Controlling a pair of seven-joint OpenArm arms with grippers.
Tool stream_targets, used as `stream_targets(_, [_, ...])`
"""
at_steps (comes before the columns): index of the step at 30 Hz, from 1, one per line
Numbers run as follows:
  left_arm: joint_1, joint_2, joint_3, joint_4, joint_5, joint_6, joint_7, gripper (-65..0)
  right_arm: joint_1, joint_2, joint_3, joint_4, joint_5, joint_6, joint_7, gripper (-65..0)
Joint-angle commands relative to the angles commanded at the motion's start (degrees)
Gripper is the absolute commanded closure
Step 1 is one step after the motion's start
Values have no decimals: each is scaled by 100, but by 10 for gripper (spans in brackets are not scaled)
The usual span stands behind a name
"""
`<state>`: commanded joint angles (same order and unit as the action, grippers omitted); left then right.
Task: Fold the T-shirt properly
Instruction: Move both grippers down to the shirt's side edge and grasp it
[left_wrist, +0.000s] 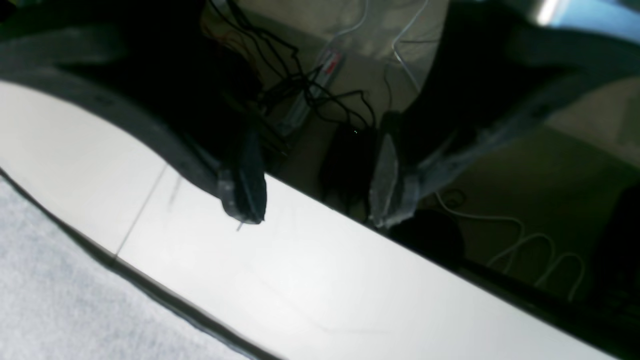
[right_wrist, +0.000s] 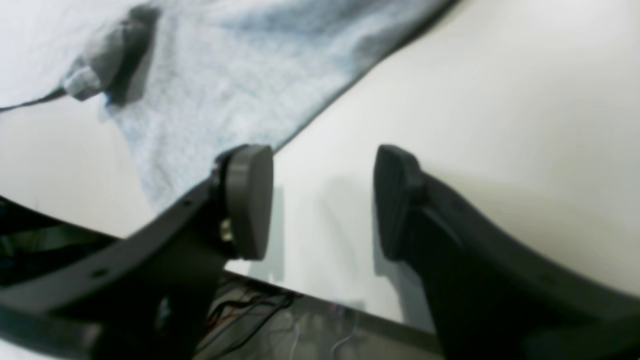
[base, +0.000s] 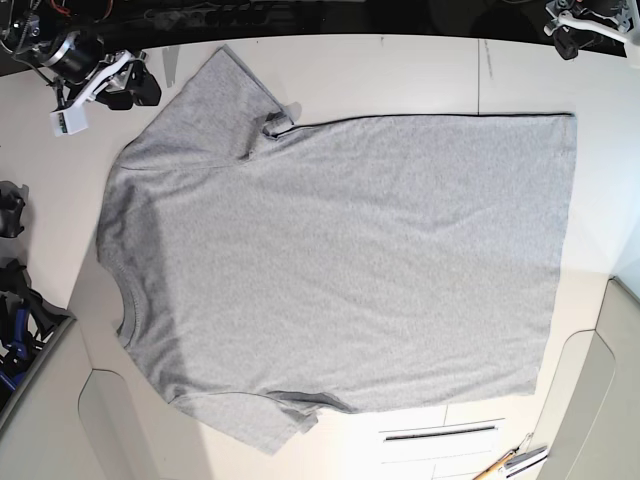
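— T-shirt (base: 340, 270): one item, light heather-grey, spread flat on the white worktop (base: 400, 75) with the plain side up. Ribbed neck points to the base view's left edge, hem to its right. One small bunched fold sits at the underarm of the upper sleeve (base: 275, 125).

— Left tool (left_wrist: 317, 200)?

— Parked at the far worktop corner, on the base view's upper right (base: 585, 30). Both fingers stand well apart with nothing between them. The wrist view looks down across the worktop edge: one fingertip (left_wrist: 245, 200) is over the white surface, the other (left_wrist: 392, 195) is past the edge, above the floor with its cables (left_wrist: 310, 95). The shirt's side edge lies off to that tool's side, in the wrist view's lower left corner (left_wrist: 60, 290), clear of both fingers.

— Right tool (right_wrist: 322, 200)?

— At the opposite far corner, on the base view's upper left (base: 110, 85), just beside the upper sleeve. Fingers wide apart, empty. The round pad (right_wrist: 247, 200) hangs just above the sleeve's edge; whether it touches the cloth cannot be told. The ribbed pad (right_wrist: 397, 200) is over bare worktop. The bunched underarm fold (right_wrist: 107, 60) lies ahead of the fingertips.

— Arm pose?

— Both arms drawn back to the far corners, wrists tilted down toward the surface.

— Other items?

— Pens or tools (base: 515, 462) at the near right edge.
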<state>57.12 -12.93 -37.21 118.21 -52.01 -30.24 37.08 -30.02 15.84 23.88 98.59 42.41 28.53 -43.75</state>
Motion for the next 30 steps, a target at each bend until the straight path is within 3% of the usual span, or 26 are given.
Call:
stream_targets(3, [-2, -63, 0, 0, 0, 221, -9, -376, 92, -129, -190, -101, -22, 2, 0, -321])
stream_targets(15, [-455, -63, 0, -7, 127, 221, -90, -376, 111, -479, -992, -101, -240, 17, 59, -321])
stream_targets(19, [-717, -225, 0, -66, 313, 581, -146, -376, 114, -494, -1019, -101, -260, 17, 153, -321])
stream_targets(25, [-1451, -581, 2, -815, 289, 581, -256, -376, 111, -527, -1019, -101, -343, 17, 155, -321])
stream_targets(30, [-1963, -745, 4, -1749, -116, 577, -120, -376, 111, -525, -1019, -101, -407, 17, 155, -321])
